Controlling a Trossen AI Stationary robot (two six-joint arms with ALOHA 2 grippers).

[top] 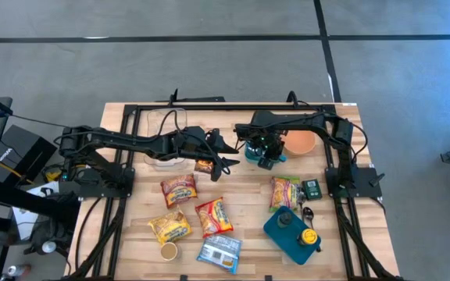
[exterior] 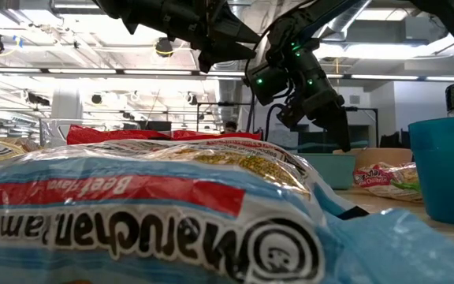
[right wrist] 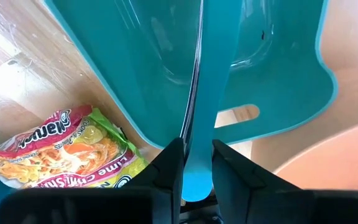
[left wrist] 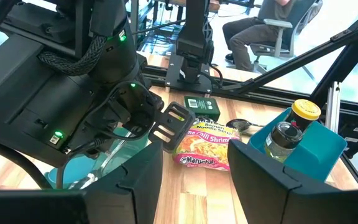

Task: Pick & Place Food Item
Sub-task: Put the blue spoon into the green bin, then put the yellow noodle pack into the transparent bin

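Observation:
Several ramen packets lie flat on the wooden table (top: 131,234): one (top: 178,190) at the middle, one (top: 213,216) nearer, and one (top: 283,192) on the right, which the left wrist view also shows (left wrist: 207,143). A small packet (top: 205,165) lies beside my left gripper (top: 223,156), which hovers open (left wrist: 194,186) with nothing between its fingers. My right gripper (top: 266,158) is shut on a teal utensil handle over a teal tub (top: 253,153) left of an orange bowl (top: 300,142). My right gripper pinches the utensil's handle near its rounded end, one finger on each side. The fingers come steeply from above, close to the wall with the handle slot (right wrist: 235,115). Whether the tub's base (exterior: 329,170) rests on the table, I cannot tell.
A teal tray (top: 291,234) with a bottle (left wrist: 281,137) and a yellow-lidded jar (top: 309,235) stands at the near right. A green packet (top: 311,187), a spoon (top: 308,212), a clear container (top: 165,156) and a small cup (top: 168,250) are also on the table. A person sits beyond the right edge.

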